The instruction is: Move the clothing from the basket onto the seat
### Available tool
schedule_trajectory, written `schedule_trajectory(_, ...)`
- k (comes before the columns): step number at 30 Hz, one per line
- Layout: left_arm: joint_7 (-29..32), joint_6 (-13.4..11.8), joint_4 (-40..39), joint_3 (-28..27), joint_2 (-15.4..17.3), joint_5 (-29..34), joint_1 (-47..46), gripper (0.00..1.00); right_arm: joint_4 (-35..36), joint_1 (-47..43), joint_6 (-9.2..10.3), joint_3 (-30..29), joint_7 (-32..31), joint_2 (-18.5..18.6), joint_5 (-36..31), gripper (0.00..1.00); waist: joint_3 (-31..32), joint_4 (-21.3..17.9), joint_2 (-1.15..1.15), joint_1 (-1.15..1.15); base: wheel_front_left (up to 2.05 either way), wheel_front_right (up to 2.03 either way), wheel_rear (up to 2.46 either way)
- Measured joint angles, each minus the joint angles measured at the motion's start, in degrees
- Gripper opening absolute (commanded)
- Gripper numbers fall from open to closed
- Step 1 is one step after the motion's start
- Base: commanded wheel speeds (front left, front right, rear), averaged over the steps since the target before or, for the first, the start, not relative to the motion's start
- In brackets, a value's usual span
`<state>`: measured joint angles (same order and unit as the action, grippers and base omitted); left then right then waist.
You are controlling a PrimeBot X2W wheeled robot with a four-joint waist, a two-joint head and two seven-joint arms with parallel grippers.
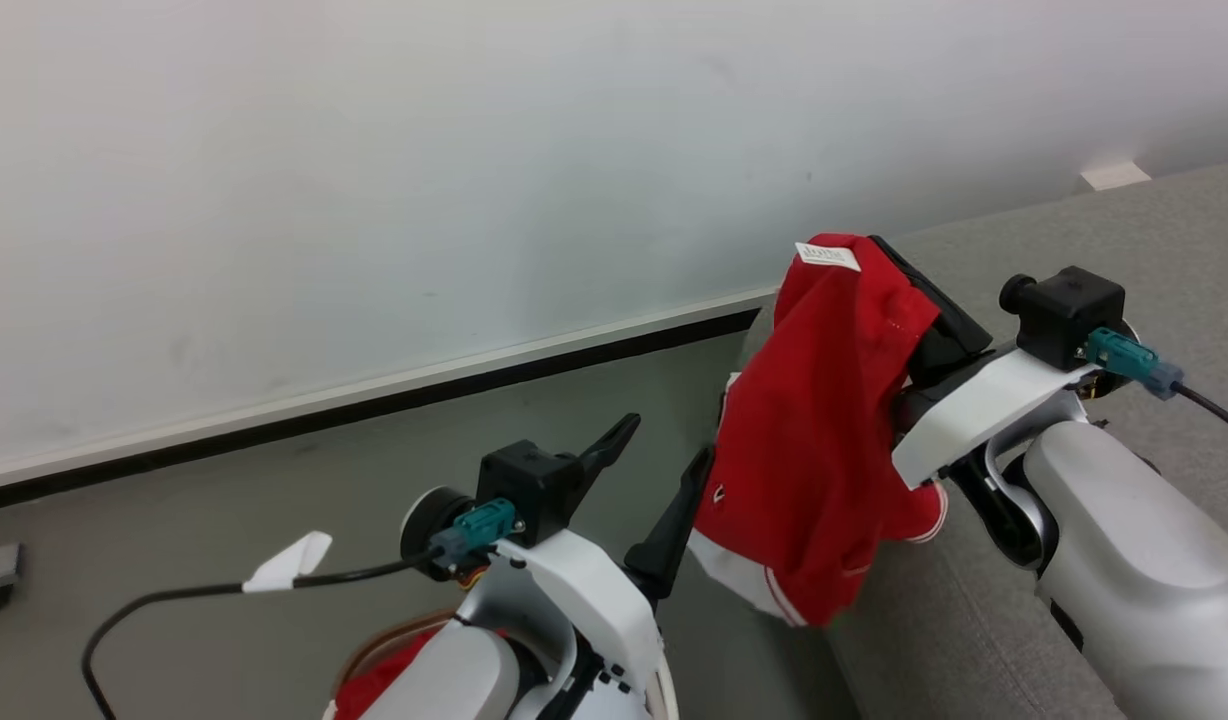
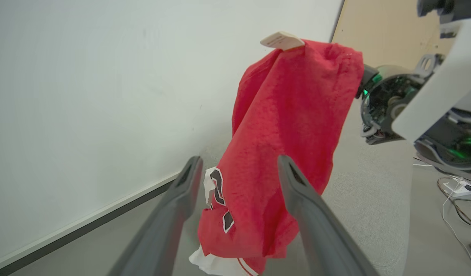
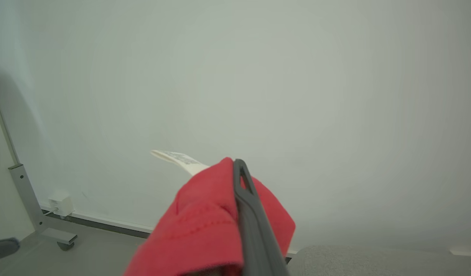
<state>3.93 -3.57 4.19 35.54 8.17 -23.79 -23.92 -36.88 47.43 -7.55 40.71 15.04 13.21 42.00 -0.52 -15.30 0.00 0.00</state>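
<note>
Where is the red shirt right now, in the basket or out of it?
Out: the red shirt hangs bunched in the air, pinched at its top by the right pincer, beside the grey seat.

Red garment point(image 2: 281, 126): black numeral point(image 2: 217, 186), likely "2"; tag point(image 2: 281, 40) print illegible.

This looks like a robotics lab or test room with one stick of furniture in it, not a home; the backdrop is a bare white panel point(image 1: 374, 150) with a dark strip point(image 1: 374, 405) along its foot; beside it rises a grey metal post point(image 3: 26, 195) on a foot with a caster point(image 3: 65, 245); a small white box point(image 3: 61, 205) sits low against the panel; the floor point(image 1: 274, 520) is plain grey; loose cables point(image 2: 456, 199) trail over it off the seat's point(image 1: 1124, 230) edge; a tan board point(image 2: 381, 27) stands behind; the grey upholstered seat is the only homely piece.
</note>
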Motion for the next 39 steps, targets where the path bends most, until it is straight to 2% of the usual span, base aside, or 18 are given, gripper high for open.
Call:
schedule_trajectory(6, -0.63, 0.07, 0.62, 0.69, -0.62, -0.01, -0.7, 1.0, 2.47, 0.0, 0.0, -2.4, -0.01, 2.52, -0.24, 0.0, -1.12, -2.97, 0.0, 0.0, 0.0, 0.0, 0.0)
schedule_trajectory(11, -0.99, 0.35, 0.81, 1.45, -1.11, 0.02, -1.71, 1.0, 4.5, -0.37, 0.0, -4.75, -0.53, 4.39, -1.05, 0.0, -2.87, -3.78, 0.0, 0.0, 0.0, 0.0, 0.0)
schedule_trajectory(19, -1.48, 1.22, 1.34, 2.63, -1.77, 0.76, -4.81, 1.0, 7.14, 2.83, 0.0, -9.76, -4.05, 9.11, -4.3, 0.0, -7.96, -2.29, 0.0, 0.0, 0.0, 0.0, 0.0)
schedule_trajectory(23, -1.96, 1.53, 1.74, 3.18, -2.34, 1.13, -6.91, 1.0, 6.86, 7.73, 0.0, -15.25, -6.73, 13.41, -4.67, 0.0, -11.24, -0.55, 0.0, 0.0, 0.0, 0.0, 0.0)
schedule_trajectory(32, -4.53, 2.77, 1.85, 4.23, -3.48, 2.12, -12.37, 1.0, 1.08, 21.26, 0.0, -28.5, -13.85, 26.22, -8.37, 0.0, -19.72, 4.81, 0.0, 0.01, 0.0, 0.0, 0.0)
schedule_trajectory(35, -5.61, 3.6, 1.94, 4.98, -3.85, 2.26, -13.93, 1.0, -3.42, 24.42, 0.0, -33.19, -14.49, 29.54, -11.92, 0.0, -22.31, 6.92, 0.0, 0.01, 0.0, 0.0, 0.0)
schedule_trajectory(39, -7.26, 4.14, 2.3, 6.08, -4.27, 2.24, -14.81, 1.0, -10.81, 24.62, 0.0, -36.8, -14.11, 31.75, -19.98, 0.0, -24.65, 9.8, 0.0, 0.01, 0.0, 0.0, 0.0)
